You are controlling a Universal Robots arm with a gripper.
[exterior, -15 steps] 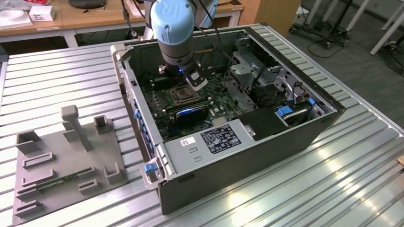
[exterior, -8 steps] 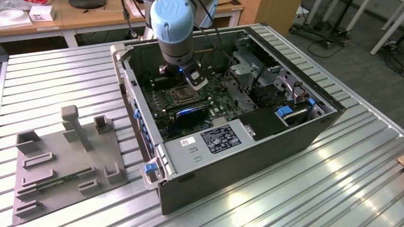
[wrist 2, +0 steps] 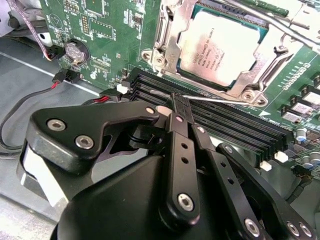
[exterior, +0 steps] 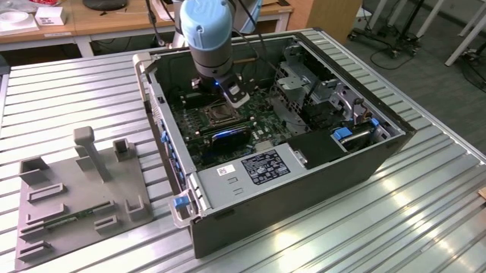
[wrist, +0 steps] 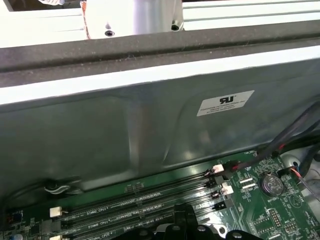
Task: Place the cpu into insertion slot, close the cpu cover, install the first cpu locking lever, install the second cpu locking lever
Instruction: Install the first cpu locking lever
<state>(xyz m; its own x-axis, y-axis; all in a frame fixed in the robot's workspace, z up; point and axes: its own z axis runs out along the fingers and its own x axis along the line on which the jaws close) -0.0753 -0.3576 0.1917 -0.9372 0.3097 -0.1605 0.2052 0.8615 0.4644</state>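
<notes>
Gripper linkage fills the foreground, fingers pinched closed at a thin locking lever to swing it; cpu sits in the insertion slot, under the cpu cover, at one o'clock from the fingertips.

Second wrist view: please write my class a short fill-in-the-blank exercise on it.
1. The cpu sits in the insertion ___.
2. The gripper is ___ at the thin silver locking lever.
3. The motherboard is coloured ___.
Missing words: slot; shut; green.
</notes>
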